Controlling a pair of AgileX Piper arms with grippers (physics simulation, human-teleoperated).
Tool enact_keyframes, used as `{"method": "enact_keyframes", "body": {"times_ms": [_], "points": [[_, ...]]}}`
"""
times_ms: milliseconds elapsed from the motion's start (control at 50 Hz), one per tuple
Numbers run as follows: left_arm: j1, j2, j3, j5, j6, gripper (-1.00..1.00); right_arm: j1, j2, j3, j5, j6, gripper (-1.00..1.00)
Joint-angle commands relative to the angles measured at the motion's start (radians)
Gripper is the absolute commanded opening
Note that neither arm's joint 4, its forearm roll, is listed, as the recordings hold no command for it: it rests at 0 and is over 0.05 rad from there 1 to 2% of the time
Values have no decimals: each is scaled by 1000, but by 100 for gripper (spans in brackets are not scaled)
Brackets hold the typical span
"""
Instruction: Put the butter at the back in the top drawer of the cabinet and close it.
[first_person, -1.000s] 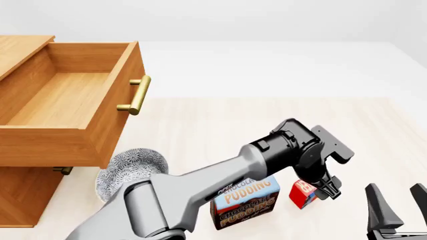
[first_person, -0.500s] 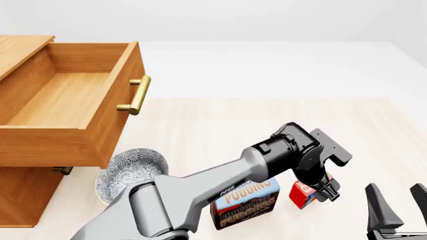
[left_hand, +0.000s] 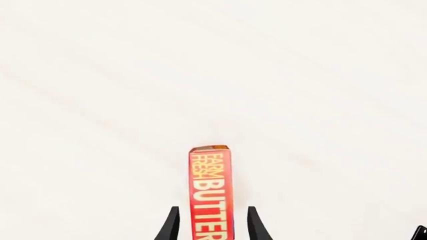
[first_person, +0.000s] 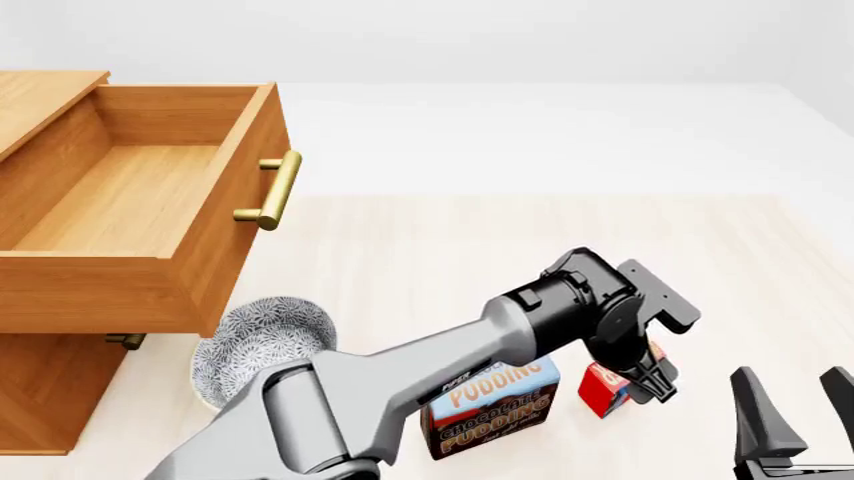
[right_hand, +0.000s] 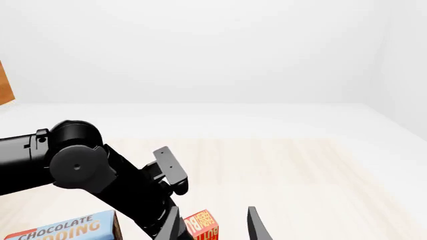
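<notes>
Red-orange and upright, one butter (first_person: 607, 388) box stands on the table (first_person: 441, 260) just to the right of the single chocolate pudding box (first_person: 491, 405), near the front edge. In the left wrist view the butter's (left_hand: 211, 192) long axis runs straight out along the fingers, its lettering reading lengthwise, its far end pointing away from the camera. The left gripper (left_hand: 211, 227) straddles it with a finger (left_hand: 171, 227) on each side, jaws narrow with thin gaps showing, not clearly clamped. The right gripper (first_person: 798, 400) sits low at the right with its two fingers spread apart and nothing between them. One patterned bowl (first_person: 262, 345) rests beside the cabinet (first_person: 54, 400). The top drawer (first_person: 147, 215) stands pulled out and bare inside, one brass handle (first_person: 271, 190) on its front; a second handle (first_person: 127, 341) peeks below it.
</notes>
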Motion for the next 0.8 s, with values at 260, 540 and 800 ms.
{"method": "enact_keyframes", "body": {"times_ms": [260,540,800], "points": [[0,36,-29,3,-9,100,0,0,0,0,0,100],[1,54,-40,5,-13,100,0,0,0,0,0,100],[-1,58,-45,6,-19,100,0,0,0,0,0,100]]}}
